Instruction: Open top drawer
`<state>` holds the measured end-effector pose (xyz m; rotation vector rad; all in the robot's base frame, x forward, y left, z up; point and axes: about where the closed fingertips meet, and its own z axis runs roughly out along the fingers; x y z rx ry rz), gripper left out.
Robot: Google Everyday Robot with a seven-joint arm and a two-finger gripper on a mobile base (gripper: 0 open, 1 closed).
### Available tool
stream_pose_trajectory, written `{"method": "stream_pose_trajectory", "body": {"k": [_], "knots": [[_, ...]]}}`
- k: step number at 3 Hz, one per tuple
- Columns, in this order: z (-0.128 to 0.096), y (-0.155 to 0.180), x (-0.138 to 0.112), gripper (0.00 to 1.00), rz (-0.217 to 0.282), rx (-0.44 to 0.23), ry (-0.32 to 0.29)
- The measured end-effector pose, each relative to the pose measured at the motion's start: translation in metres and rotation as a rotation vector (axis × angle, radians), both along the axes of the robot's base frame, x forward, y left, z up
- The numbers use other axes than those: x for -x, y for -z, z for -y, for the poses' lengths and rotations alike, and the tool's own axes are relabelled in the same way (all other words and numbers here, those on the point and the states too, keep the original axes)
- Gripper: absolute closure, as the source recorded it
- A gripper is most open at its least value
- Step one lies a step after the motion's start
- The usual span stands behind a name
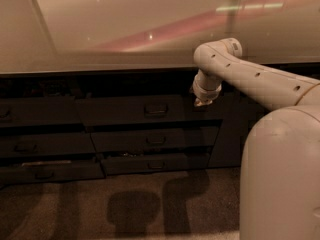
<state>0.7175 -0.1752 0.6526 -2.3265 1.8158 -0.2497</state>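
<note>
I keep my gripper [202, 102] level with the drawer [115, 113], right of its handle [156, 109], ready to reach (grip state: can't tell).

Dim light; gripper [202, 102], perhaps shadowed, near top drawer [115, 112].

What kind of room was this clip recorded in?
Probably an office kitchenette: a long pale countertop over dark drawers, the top drawer among them. The gripper hangs by its right end.
</note>
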Motion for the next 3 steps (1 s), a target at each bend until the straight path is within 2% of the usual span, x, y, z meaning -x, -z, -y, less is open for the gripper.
{"method": "stream_pose_trajectory", "body": {"k": [2, 3], "knots": [[-0.0012, -0.0109, -0.0003, 1.00, 0.000, 0.000, 0.000], [-0.0016, -0.0065, 0.0087, 1.00, 0.003, -0.002, -0.004]]}}
